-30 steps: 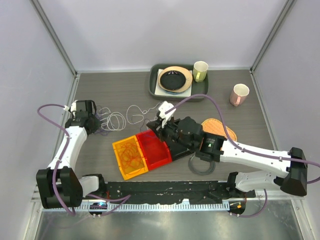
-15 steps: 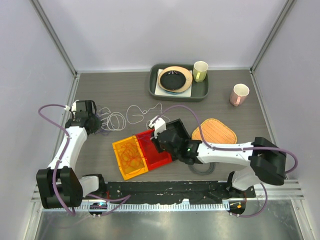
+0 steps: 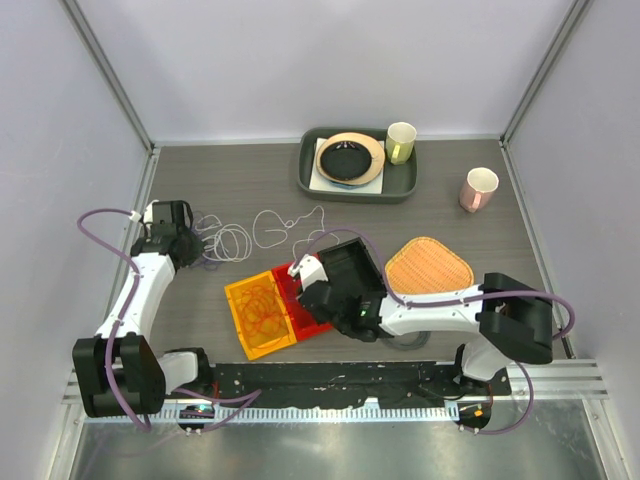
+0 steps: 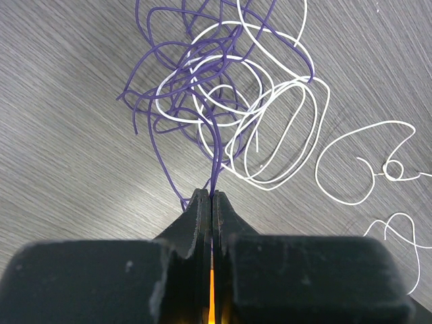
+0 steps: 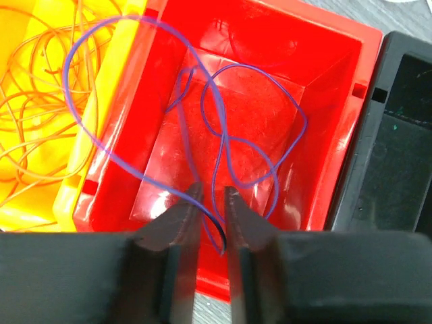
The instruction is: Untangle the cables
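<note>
Grey wood-grain table [image 3: 250, 185], pale walls round it. L gripper [image 4: 210, 196] is pinched tight on purple cable [image 4: 216, 158], right at the edge of its tangle w/ white cable [image 3: 232, 243], far left of table. R gripper [image 5: 210, 192] hangs over red bin [image 5: 324, 128], jaws a narrow slit apart. Purple strand [image 5: 221, 145] lies looped in that bin, and its tail runs down betw the tips, but nothing looks clamped, so it reads as a release. One arc of the strand overhangs the yellow bin [image 5: 111, 128], where orange cable [image 5: 34, 115] sits coiled.

Step in hand, imo: drop the strand clean into the red bin. To do it well:
- Open wider before lifting, so wire doesn't drag on a pad.
- Lift straight up, no sideways sweep, else the loop flips out or into the orange coil.
- Check the tail isn't snagged.
- After that, use L's pinch as anchor while R takes an outer white loop. Pull slow, away from L, and stop if the knot tightens.

Can't tell if the binned strand links to the tangle.
</note>
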`<control>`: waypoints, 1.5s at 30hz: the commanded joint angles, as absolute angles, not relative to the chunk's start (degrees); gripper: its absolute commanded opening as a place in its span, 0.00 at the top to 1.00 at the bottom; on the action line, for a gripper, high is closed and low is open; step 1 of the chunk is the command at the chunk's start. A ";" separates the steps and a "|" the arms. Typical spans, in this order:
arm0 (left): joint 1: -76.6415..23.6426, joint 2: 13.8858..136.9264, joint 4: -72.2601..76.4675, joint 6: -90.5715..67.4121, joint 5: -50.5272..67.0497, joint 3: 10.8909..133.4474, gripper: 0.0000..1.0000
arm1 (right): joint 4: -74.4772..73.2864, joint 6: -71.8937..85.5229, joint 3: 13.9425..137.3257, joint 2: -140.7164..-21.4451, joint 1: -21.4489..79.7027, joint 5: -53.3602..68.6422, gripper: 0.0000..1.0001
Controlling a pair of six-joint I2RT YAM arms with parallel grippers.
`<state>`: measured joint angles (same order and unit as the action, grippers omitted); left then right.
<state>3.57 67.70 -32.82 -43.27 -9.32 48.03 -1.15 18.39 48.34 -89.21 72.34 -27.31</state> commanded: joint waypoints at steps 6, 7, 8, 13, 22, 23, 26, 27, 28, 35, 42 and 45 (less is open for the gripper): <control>3.87 66.80 -30.76 -42.72 -8.70 48.08 1.00 | 0.44 16.18 51.76 -79.64 72.86 -25.05 0.43; 3.95 66.71 -30.59 -42.54 -8.70 47.99 1.00 | 0.44 15.04 51.77 -78.76 72.86 -24.27 0.40; 3.96 66.62 -30.41 -42.28 -8.53 47.81 1.00 | 0.44 14.42 51.77 -76.84 72.86 -23.82 0.34; 3.96 66.44 -27.43 -40.18 -1.34 47.55 1.00 | 4.21 11.60 49.40 -71.03 72.77 -27.92 0.11; 3.34 66.45 -21.89 -44.20 18.60 52.99 1.00 | 19.15 3.78 49.65 -74.07 67.07 -16.90 0.09; 2.82 66.10 -20.23 -44.64 20.11 53.61 1.00 | 20.03 4.13 50.88 -74.96 64.45 -13.66 0.09; 0.53 64.34 -18.64 -44.74 22.67 57.03 1.00 | 22.75 4.92 52.12 -77.25 59.79 -8.01 0.11; -1.56 63.90 -18.63 -44.56 22.85 58.09 1.00 | 23.63 3.88 52.12 -77.69 58.90 -4.43 0.11; -2.71 63.64 -18.63 -44.65 22.85 60.36 1.00 | 24.69 2.56 51.95 -77.78 58.36 -3.18 0.11; -7.99 61.96 -20.74 -44.65 17.32 66.09 1.00 | 32.07 -7.29 52.64 -79.71 57.92 5.43 0.15; -10.72 62.32 -21.18 -44.91 15.73 67.76 1.00 | 34.72 -5.98 58.88 -84.98 57.92 4.40 0.20; -11.25 62.23 -21.36 -44.74 15.64 67.85 1.00 | 34.98 -5.36 61.60 -88.49 57.92 0.89 0.23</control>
<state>-10.63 62.43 -22.33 -44.69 16.47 65.65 30.50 -5.43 56.64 -85.32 57.80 3.86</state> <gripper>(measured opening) 0.014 0.795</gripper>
